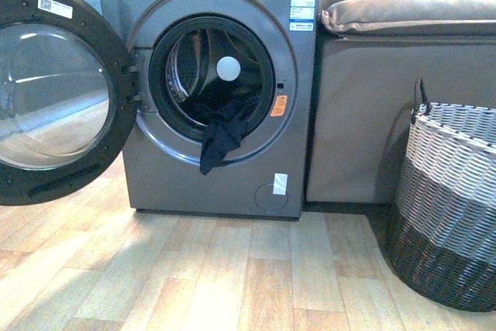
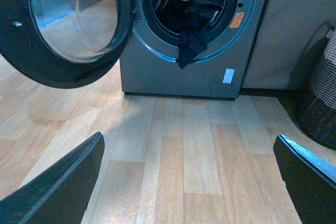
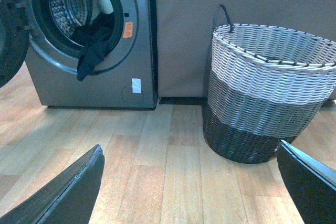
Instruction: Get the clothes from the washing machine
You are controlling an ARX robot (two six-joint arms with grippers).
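I see the dark navy soft fabric garment (image 1: 222, 131) lying in the mouth of the grey metallic front-loading washing machine (image 1: 209, 187), one end spilling over the black porthole rim and hanging down the front. Its round glass door (image 1: 54, 91) stands wide open on the left. A grey-and-black woven wicker basket (image 1: 449, 207) sits to the right on the wooden plank floor (image 1: 232, 269). My left gripper (image 2: 189, 136) and right gripper (image 3: 190, 145) are both spread wide, holding nothing, well apart from the machine.

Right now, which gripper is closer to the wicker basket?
Right. The right gripper faces the wicker basket just ahead; the left gripper faces the washing machine, with the basket off to one side.
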